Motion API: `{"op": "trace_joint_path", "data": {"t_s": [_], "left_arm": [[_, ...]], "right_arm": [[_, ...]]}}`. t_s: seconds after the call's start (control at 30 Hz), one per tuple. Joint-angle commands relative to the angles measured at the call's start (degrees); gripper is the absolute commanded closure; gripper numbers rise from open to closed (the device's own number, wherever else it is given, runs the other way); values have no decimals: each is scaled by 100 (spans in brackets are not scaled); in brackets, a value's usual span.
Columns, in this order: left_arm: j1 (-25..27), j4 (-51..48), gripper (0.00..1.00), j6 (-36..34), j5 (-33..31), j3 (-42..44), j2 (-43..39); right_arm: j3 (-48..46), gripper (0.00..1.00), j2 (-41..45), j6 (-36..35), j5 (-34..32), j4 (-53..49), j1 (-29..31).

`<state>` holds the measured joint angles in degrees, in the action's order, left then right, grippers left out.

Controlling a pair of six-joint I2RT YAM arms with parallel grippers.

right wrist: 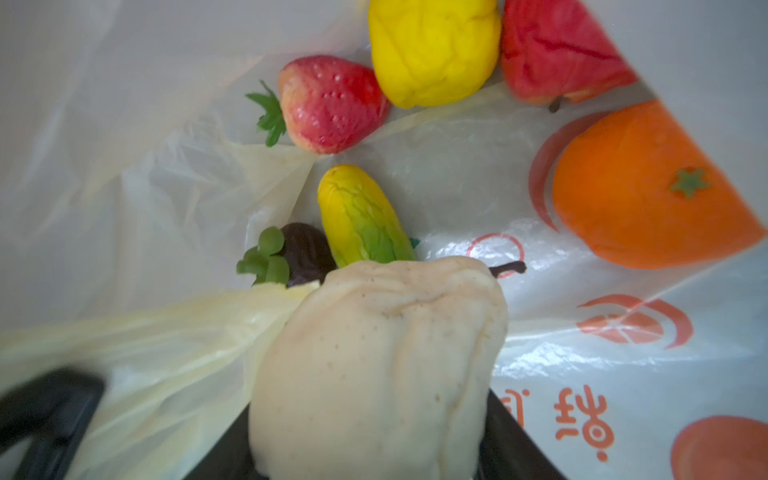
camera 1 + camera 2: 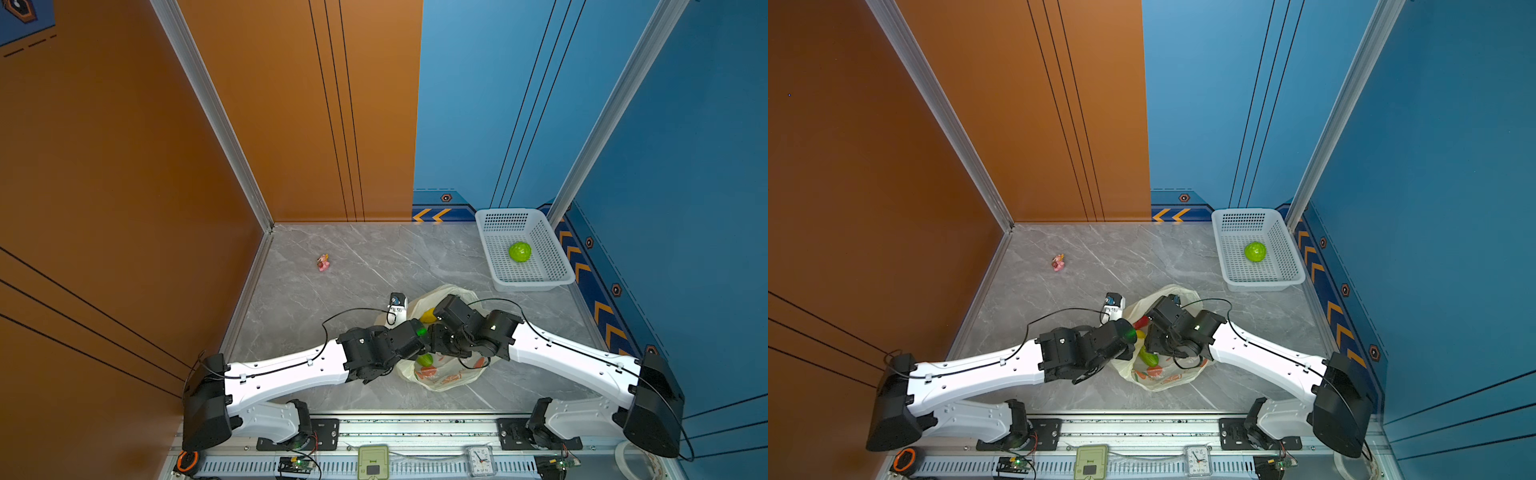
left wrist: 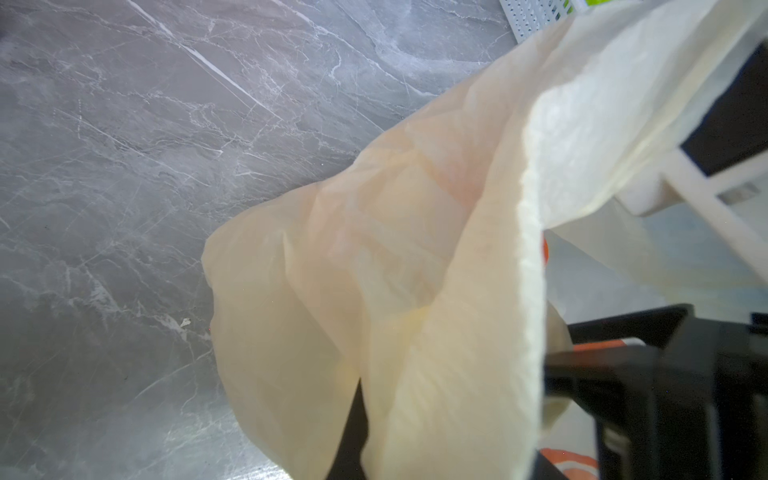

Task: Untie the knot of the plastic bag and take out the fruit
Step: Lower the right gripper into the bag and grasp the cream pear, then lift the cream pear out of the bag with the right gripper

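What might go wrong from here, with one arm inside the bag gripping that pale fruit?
1. The cream-white fruit looks squashed in the right gripper; it may slip out on the way to the basket.
2. A fold of the plastic bag lies against that fruit and may get dragged up with it.
3. The left gripper pinches only the bag's thin edge; if that slips, the mouth may fall shut.

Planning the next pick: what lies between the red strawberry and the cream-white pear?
Between strawberry and cream-white pear: a yellow-green ridged fruit, in the plastic bag; right wrist view.
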<state>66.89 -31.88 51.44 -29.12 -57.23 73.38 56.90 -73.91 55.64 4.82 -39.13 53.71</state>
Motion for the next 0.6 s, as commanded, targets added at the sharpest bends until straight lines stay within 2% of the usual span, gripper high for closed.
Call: {"op": "trace_joint_path", "data": {"t_s": [0.0, 0.27, 0.37, 0.57], "left_arm": [[-72, -20, 100, -159, -145, -139, 6], [-149, 5, 100, -248, -139, -359, 29], [-159, 3, 100, -266, -142, -354, 13], [-168, 2, 100, -308, -73, -359, 50]], "right_arm": [[457, 48, 240, -422, 508, -691, 67], [1454, 49, 332, -576, 1014, -1308, -31], [2028, 49, 222, -760, 1004, -1663, -127], [2745, 49, 80, -1050, 1067, -1802, -863]]}}
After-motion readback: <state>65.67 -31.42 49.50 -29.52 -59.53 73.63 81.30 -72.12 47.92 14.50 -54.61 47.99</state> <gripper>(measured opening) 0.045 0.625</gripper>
